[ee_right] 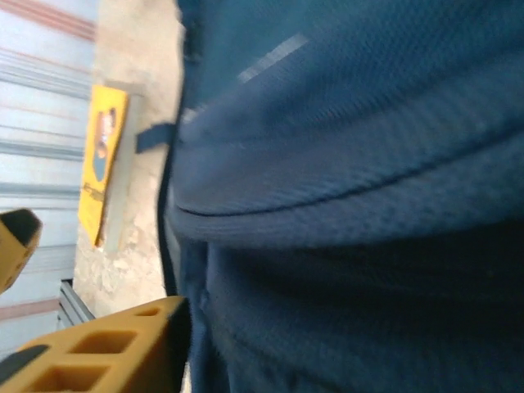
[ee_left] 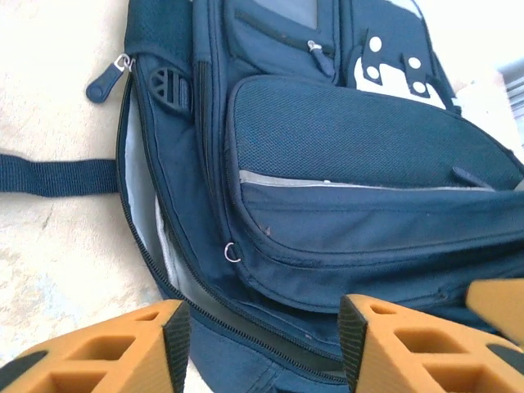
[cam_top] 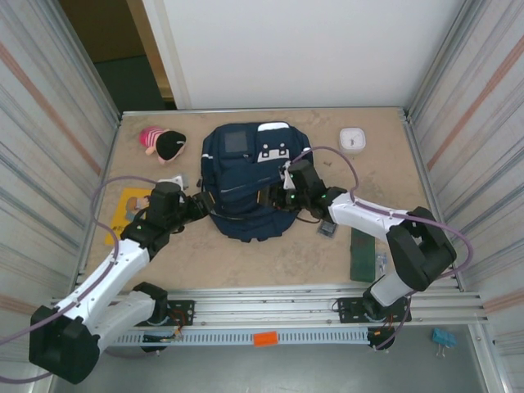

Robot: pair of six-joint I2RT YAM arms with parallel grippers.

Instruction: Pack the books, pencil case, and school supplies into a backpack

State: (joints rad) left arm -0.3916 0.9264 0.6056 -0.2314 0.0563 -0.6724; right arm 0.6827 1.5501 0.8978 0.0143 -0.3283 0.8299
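Nearest you, by the bench's [cam_top: 246, 262] right near corner, the dark green book [cam_top: 363, 254] lies flat, with the grey calculator [cam_top: 327, 228] just beyond it. The navy backpack [cam_top: 246, 184] sits mid-bench. Your left pincer [ee_left: 264, 336] is spread, straddling its unzipped side edge. Your right pincer [ee_right: 106, 274] is spread too, pinching nothing, close against the middle of the pack's front. The yellow book [cam_top: 131, 205] lies at the left edge.

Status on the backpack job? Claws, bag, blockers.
Left claw open, straddling part-open zipper edge of backpack. Right claw against the middle of its front, grip unclear. Yellow book, green book on table, unpacked. Left arm partly over yellow book.
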